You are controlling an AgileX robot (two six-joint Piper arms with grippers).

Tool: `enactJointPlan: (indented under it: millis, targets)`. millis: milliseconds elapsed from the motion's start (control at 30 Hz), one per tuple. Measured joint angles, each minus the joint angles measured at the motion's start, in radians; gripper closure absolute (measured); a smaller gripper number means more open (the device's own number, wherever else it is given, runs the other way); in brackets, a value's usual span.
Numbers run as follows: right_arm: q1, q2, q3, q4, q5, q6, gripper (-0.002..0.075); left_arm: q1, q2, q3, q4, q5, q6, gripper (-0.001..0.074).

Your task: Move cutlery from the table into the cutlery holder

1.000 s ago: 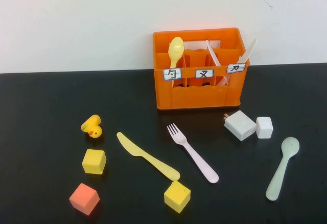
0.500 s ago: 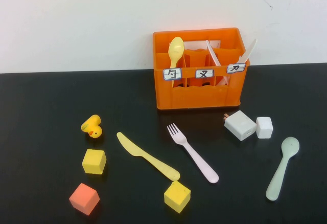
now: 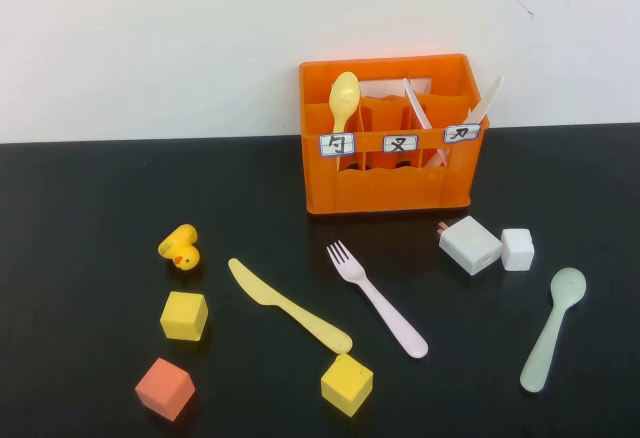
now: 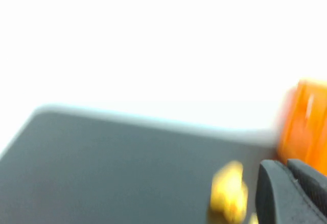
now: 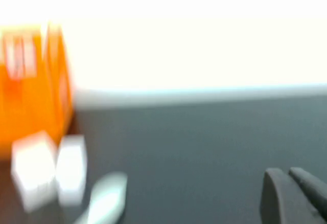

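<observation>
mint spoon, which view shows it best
The high view: the mint spoon lies whole on the table, right of the white blocks. The right wrist view shows only a blurred pale shape. The left wrist view misses it.

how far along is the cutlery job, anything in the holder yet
Partly filled, by the look of it. The pale yellow knife, pale pink fork and mint-green spoon all lie flat on the table, not yet in the orange cutlery holder. Nothing is in hand: the left gripper and right gripper show only in their wrist views, away from the cutlery. All three pieces remain.
</observation>
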Motion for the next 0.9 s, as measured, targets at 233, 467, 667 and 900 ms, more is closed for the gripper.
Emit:
enactJointPlan:
  millis: [233,467,667,900]
  targets:
    - [0.000,0.000,0.000,-0.002,-0.510,0.000,0.0728,0.000,0.000,0.000,-0.002,-0.499,0.000,0.0736]
    - [0.000,0.000,0.000,-0.002,-0.748,0.000,0.0728,0.000,0.000,0.000,-0.002,-0.822,-0.010,0.0736]
    - [0.000,-0.001,0.000,-0.002,-0.884,0.054,0.0728,0.000,0.000,0.000,0.004,-0.887,-0.176,0.0736]
    - [0.000,-0.001,-0.031,-0.077,-0.773,0.061,0.0728,0.000,0.000,-0.140,0.040,-0.532,-0.254,0.0736]
